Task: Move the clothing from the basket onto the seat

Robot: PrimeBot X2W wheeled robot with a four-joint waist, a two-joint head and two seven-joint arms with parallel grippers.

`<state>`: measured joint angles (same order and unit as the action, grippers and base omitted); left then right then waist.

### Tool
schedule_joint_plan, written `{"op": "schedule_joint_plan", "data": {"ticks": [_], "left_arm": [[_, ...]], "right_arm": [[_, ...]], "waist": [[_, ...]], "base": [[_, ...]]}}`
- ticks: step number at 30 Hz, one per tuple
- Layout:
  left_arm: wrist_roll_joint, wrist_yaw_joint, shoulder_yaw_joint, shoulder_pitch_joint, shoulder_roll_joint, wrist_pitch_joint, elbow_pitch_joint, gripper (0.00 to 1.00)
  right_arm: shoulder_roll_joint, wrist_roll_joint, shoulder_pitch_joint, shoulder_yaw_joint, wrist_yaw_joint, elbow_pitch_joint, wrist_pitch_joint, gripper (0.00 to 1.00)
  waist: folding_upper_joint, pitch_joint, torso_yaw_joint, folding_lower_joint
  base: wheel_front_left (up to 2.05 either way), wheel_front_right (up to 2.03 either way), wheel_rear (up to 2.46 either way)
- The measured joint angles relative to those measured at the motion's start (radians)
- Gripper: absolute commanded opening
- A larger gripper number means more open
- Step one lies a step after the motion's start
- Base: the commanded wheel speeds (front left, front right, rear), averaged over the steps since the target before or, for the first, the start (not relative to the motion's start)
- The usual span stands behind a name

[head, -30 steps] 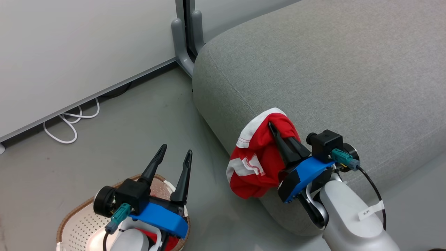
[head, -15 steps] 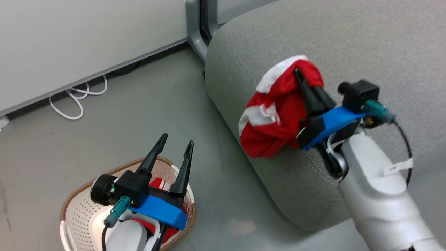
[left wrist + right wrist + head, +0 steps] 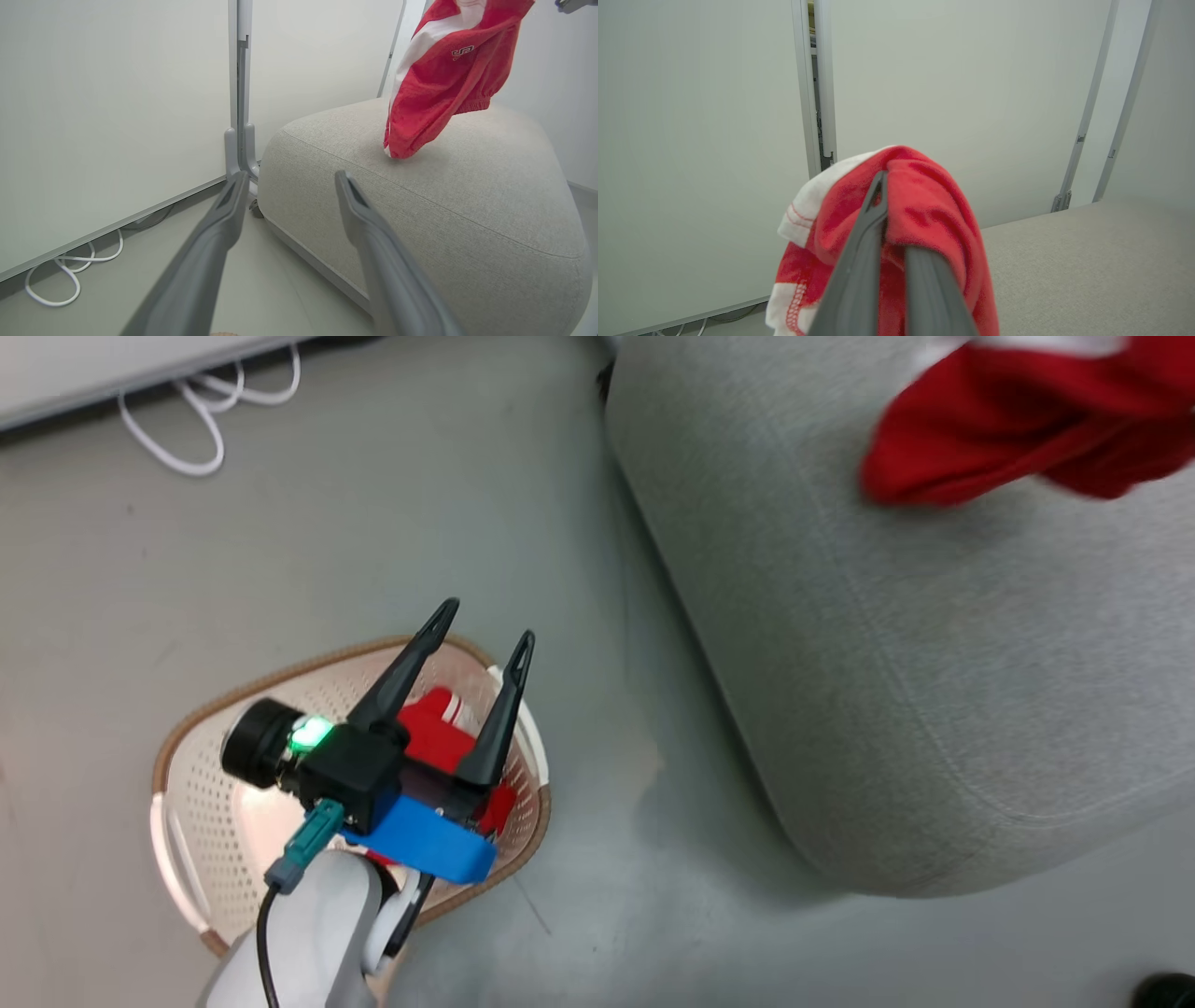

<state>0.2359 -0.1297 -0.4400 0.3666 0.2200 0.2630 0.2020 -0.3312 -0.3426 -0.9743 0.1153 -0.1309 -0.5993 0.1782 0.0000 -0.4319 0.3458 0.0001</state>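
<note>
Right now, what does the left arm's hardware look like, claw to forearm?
Left claw: two long, dark, tapered fingers on a blue bracket. Black housing with a round black barrel and a lit green light. Teal connector feeding a black cable. Smooth pale grey forearm.

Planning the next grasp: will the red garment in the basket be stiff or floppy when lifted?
Probably floppy: the red garment lies crumpled in the basket, and the lifted garment droops in folds over the seat. Likely light too; one pinch carries it.
</note>
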Motion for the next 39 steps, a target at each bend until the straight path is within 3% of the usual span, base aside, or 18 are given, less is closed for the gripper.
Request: {"op": "schedule_joint_plan", "data": {"ticks": [8,13,20,28,30,31,32,39], "left_arm": [[-0.01,0.0,-0.046,0.085,0.029,-0.002,-0.061,1.0],[-0.011,0.0,-0.063,0.116,0.049,-0.005,-0.094,1.0],[-0.015,0.001,-0.062,0.128,0.076,-0.012,-0.122,1.0],[-0.014,0.006,-0.08,0.128,0.067,-0.012,-0.131,1.0],[-0.01,0.007,-0.079,0.128,0.066,-0.012,-0.129,1.0],[-0.009,0.01,-0.079,0.128,0.065,-0.012,-0.128,1.0],[-0.009,0.01,-0.079,0.128,0.064,-0.012,-0.125,1.0],[-0.002,0.017,-0.08,0.129,0.052,-0.006,-0.109,1.0]], "right_arm": [[-0.1,0.01,-0.005,0.219,0.0,-0.035,0.024,0.0],[-0.107,0.017,0.018,0.295,0.0,-0.083,0.041,0.0],[-0.056,0.08,0.019,0.295,0.0,-0.172,0.061,0.0],[-0.029,0.133,0.011,0.296,0.0,-0.239,0.08,0.01],[-0.029,0.144,0.009,0.302,0.0,-0.248,0.082,0.48],[-0.03,0.151,0.007,0.308,0.0,-0.252,0.083,0.91],[-0.032,0.159,0.005,0.313,0.0,-0.254,0.083,1.0],[-0.046,0.215,0.003,0.338,0.0,-0.236,0.083,1.0]], "waist": [[0.0,-0.131,-0.068,0.0],[0.0,-0.193,-0.097,0.0001],[0.0,-0.278,-0.114,0.0001],[0.0,-0.3,-0.123,0.0001],[0.0,-0.299,-0.128,0.0001],[0.0,-0.298,-0.129,0.0],[0.0,-0.297,-0.131,0.0001],[0.0,-0.285,-0.139,0.0]], "base": [[0.0,0.0,0.0],[0.0,0.0,0.0],[0.0,0.0,0.0],[0.0,0.0,0.0],[0.0,0.0,0.0],[0.0,0.0,0.0],[0.0,0.0,0.0],[0.0,0.0,0.0]]}}
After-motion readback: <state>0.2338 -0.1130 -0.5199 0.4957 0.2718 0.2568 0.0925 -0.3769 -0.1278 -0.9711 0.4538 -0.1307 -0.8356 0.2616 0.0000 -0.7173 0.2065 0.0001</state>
